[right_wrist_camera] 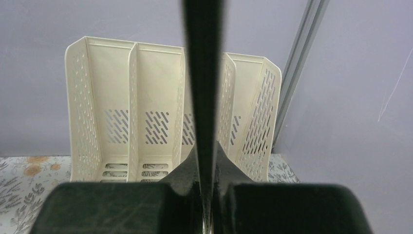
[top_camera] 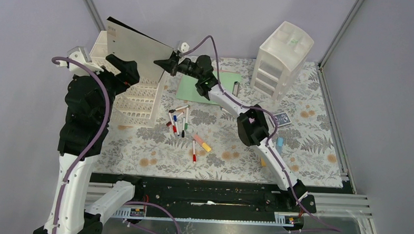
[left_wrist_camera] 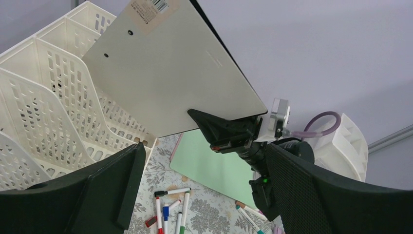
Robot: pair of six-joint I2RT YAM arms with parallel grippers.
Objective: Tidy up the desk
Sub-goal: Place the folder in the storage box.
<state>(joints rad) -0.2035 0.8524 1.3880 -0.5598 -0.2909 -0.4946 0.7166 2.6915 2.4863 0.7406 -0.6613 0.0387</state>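
Markers (top_camera: 181, 124), coloured plastic, strew our fern-printed cloth desk (top_camera: 309, 137) while right fingers (right_wrist_camera: 184, 173) pinch a flat beige clipboard (top_camera: 137, 45), left fingers (left_wrist_camera: 112, 185) spread.

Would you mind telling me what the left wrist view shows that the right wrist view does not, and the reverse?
Only the left wrist view: the clipboard's broad pale face with its barcode label, the green sheet and scattered markers on the desk, and the drawer unit. Only the right wrist view: the clipboard edge-on, the file rack's slots seen head-on, a metal post. Both: the right gripper shut on the clipboard, with the file rack behind.
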